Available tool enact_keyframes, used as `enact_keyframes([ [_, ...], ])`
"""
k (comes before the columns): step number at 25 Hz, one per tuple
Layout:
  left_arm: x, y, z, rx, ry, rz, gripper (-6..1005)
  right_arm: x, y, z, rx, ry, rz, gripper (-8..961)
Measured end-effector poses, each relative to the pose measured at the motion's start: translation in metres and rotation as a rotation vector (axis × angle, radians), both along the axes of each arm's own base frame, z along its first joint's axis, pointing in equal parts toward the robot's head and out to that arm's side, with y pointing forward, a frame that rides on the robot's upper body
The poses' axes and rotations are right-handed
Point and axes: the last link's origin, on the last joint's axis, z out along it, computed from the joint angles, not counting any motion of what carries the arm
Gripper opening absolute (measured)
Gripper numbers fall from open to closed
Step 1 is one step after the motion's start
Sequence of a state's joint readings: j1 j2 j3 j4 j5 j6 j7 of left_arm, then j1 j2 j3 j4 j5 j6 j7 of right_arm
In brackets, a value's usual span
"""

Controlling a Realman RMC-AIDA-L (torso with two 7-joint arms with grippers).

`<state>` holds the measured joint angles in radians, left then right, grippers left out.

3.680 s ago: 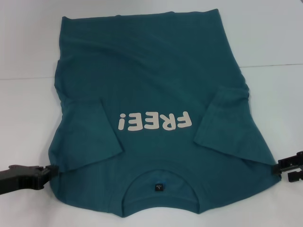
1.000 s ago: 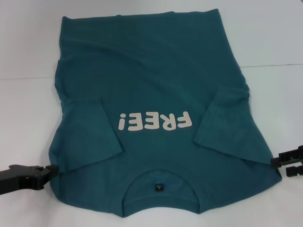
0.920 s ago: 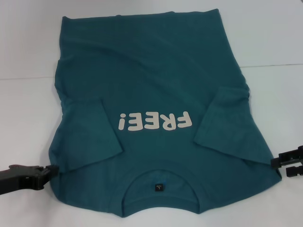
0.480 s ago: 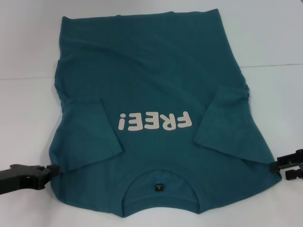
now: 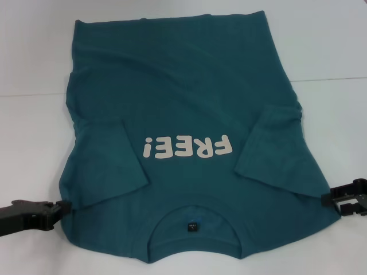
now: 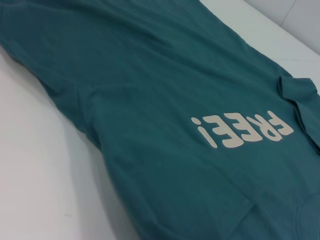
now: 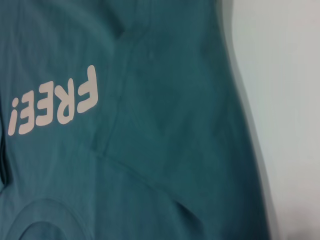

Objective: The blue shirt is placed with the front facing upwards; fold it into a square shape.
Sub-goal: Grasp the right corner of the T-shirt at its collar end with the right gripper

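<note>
The blue shirt lies flat and front up on the white table, collar and dark neck label nearest me. Its off-white "FREE!" lettering reads upside down. Both short sleeves are folded inward over the chest, one on the left and one on the right. My left gripper touches the shirt's left shoulder edge low on the table. At the right shoulder edge my right gripper stands open. The wrist views show teal cloth, lettering and white table.
The white table extends on both sides of the shirt. A faint seam line crosses it behind the shirt's middle. The hem reaches near the table's far edge.
My right gripper has shifted slightly left, up to the shirt's right shoulder edge. The left gripper and the shirt have hardly moved.
</note>
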<state>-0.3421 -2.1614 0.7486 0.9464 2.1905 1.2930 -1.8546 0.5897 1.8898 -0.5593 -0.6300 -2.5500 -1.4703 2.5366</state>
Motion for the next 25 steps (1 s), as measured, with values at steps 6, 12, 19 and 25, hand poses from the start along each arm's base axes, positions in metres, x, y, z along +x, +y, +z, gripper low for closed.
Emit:
enact_keyframes([
  [6,-0.0005,-0.0003,0.0001,0.001,0.001,0.002,3,-0.0008,0.0000,-0.0011,0.004,0.013,-0.002,617],
  [12,0.0001,0.0002,0.0000,0.001,0.000,0.000,2,-0.0001,-0.0010,-0.0026,-0.009,0.004,-0.001,559],
  [19,0.0004,0.0006,0.0001,0.001,0.001,-0.001,2,0.0007,-0.0016,-0.0021,-0.013,-0.002,0.004,524],
  [25,0.0007,0.0004,0.0001,-0.001,0.000,-0.003,2,0.0016,-0.0024,0.0035,-0.018,-0.007,0.007,402],
])
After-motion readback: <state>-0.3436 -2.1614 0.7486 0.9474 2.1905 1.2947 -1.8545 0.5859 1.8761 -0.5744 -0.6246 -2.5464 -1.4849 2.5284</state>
